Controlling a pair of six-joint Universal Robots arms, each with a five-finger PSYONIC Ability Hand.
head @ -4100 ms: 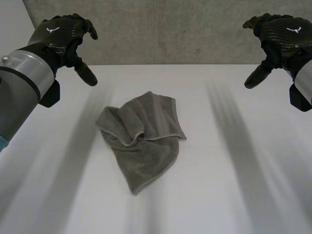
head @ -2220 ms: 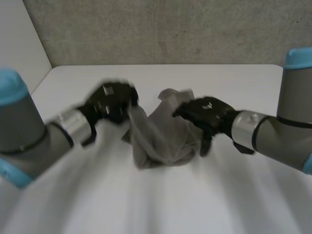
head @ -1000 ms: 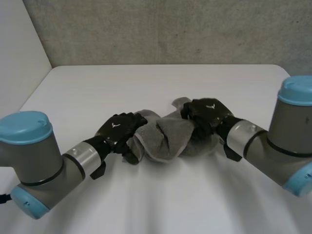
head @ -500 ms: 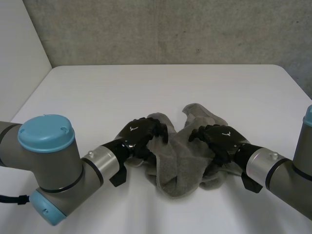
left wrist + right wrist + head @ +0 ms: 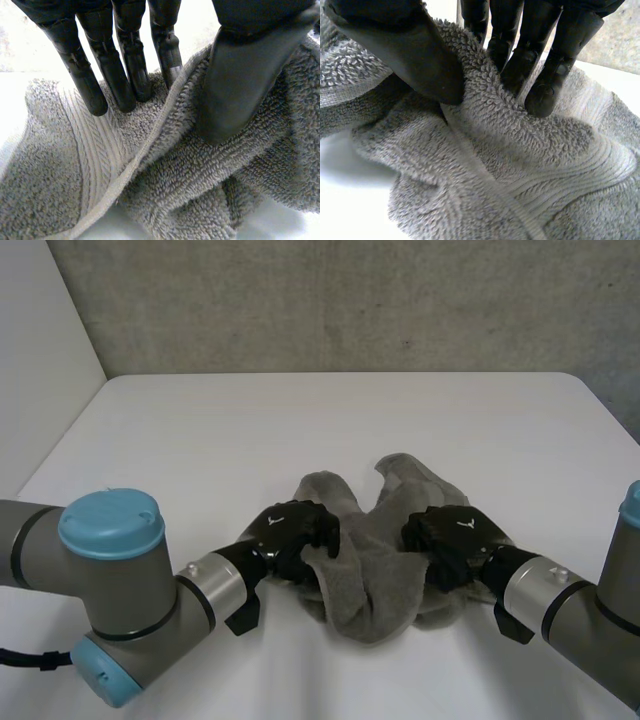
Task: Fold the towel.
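The grey terry towel [image 5: 375, 575] lies bunched in a heap on the white table [image 5: 300, 420], near its front. My left hand [image 5: 295, 533] is at the heap's left side, and my right hand [image 5: 455, 538] is at its right side. In the left wrist view, the fingers [image 5: 125, 75] and thumb [image 5: 245, 80] close on a raised fold of towel [image 5: 190, 170] along its hemmed edge. In the right wrist view, the thumb [image 5: 405, 50] and fingers [image 5: 520, 60] pinch a ridge of towel [image 5: 485, 165] between them.
A grey concrete wall [image 5: 350, 300] rises behind the table's far edge. The table's left edge [image 5: 60, 435] runs diagonally beside a pale wall. Bare tabletop stretches behind the towel and to both sides.
Both hands have come down onto the towel, bunching it up. Their fingers have curled tighter into the cloth.
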